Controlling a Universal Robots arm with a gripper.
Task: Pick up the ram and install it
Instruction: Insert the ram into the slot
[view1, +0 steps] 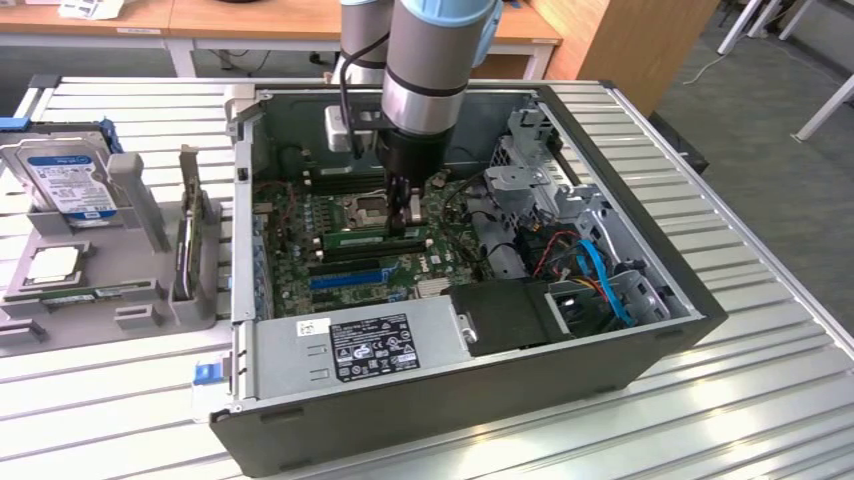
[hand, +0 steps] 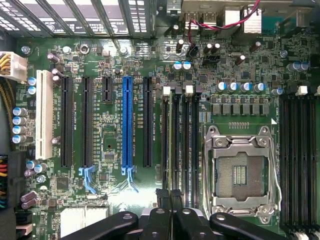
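The ram (view1: 363, 240) is a thin green stick standing on edge in a black memory slot of the motherboard (view1: 300, 250), inside the open computer case. My gripper (view1: 411, 222) reaches straight down into the case at the stick's end toward the exterior view's right. In the wrist view the ram (hand: 173, 145) shows edge-on in one of the memory slots beside the CPU socket (hand: 240, 170). It runs in between my two black fingertips (hand: 163, 199), and the gripper (hand: 169, 199) is shut on it.
A silver hard drive (view1: 67, 180) stands in a grey fixture (view1: 134, 290) outside the case, on the exterior view's left. Inside are the power supply (view1: 360, 345), a drive cage (view1: 534, 180), blue cables (view1: 601, 280) and more memory slots (hand: 297, 160). A blue expansion slot (hand: 127, 125) lies beside the ram's slots.
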